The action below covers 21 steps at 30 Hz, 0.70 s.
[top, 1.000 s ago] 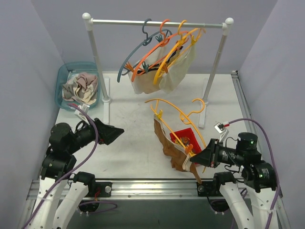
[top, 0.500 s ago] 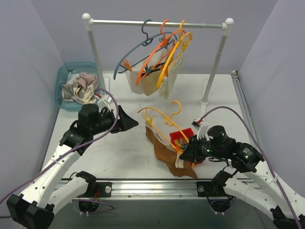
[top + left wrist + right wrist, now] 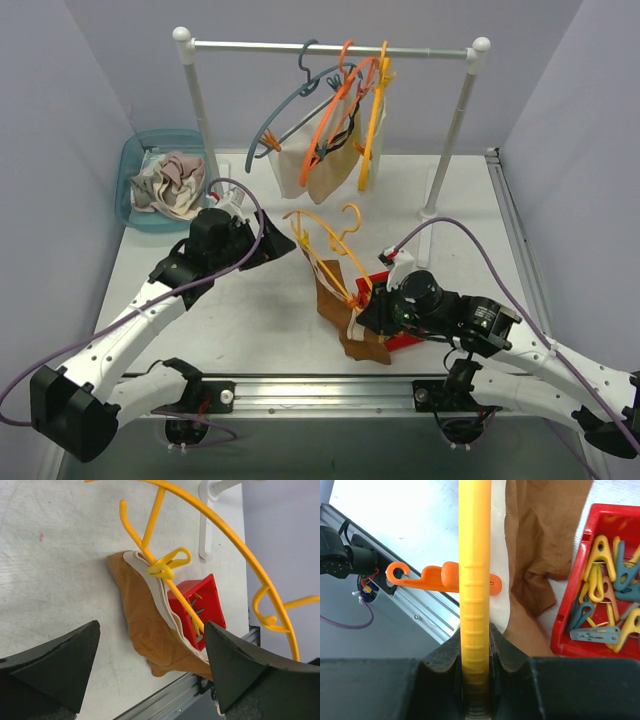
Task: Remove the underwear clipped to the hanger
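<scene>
From the top view, my right gripper (image 3: pixel 368 305) is clamped on the yellow hanger (image 3: pixel 322 232) at centre frame. The brown underwear (image 3: pixel 335 300) droops from it onto the table beside the red tray (image 3: pixel 402 341). My left gripper (image 3: pixel 283 243) waits just left of the hanger, fingers spread wide and empty.

In the left wrist view, a yellow clothespin (image 3: pixel 167 564) at upper centre pins the pale waistband to the bar. If I tug the cloth before that pin releases, I expect the hanger to twist in the other grip.

In the right wrist view, the jaws pinch the narrow bar mid-frame, and an orange clothespin (image 3: pixel 437 577) at the left bites the waistband. A sideways pull could slide the bar through the jaws or swing it into the tray and scatter the pins.
</scene>
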Available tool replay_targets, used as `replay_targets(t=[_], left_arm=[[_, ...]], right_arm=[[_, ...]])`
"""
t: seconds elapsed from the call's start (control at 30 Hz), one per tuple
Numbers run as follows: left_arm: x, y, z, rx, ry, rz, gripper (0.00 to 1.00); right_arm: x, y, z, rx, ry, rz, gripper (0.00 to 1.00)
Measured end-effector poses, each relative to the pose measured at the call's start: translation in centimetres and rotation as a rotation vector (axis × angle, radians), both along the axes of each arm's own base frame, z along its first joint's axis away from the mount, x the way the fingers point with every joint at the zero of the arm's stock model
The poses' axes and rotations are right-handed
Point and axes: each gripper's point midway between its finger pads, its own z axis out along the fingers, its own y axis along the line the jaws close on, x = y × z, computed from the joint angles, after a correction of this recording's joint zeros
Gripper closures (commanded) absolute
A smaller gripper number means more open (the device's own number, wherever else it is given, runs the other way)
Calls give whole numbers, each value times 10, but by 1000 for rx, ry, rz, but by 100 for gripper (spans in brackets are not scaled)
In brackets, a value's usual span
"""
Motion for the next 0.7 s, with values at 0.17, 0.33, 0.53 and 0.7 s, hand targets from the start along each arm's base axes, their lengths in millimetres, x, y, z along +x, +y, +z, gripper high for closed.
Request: replay_targets(t=[0.17,0.33,0.53,0.7], left_arm=[[14,-7,-8,47,3,33,6],[28,-16,-10,79,-12,59,6],[40,-14,-20,118,-10,107,6],[45,-11,-23,130,-17,136,11]], right_arm=[[-4,12,-6,-3,-9,28,100],[-7,22,-6,3,-24,45,100],[-7,25,-3,16,-43,38,100],[-8,26,-3,12,-54,40,100]])
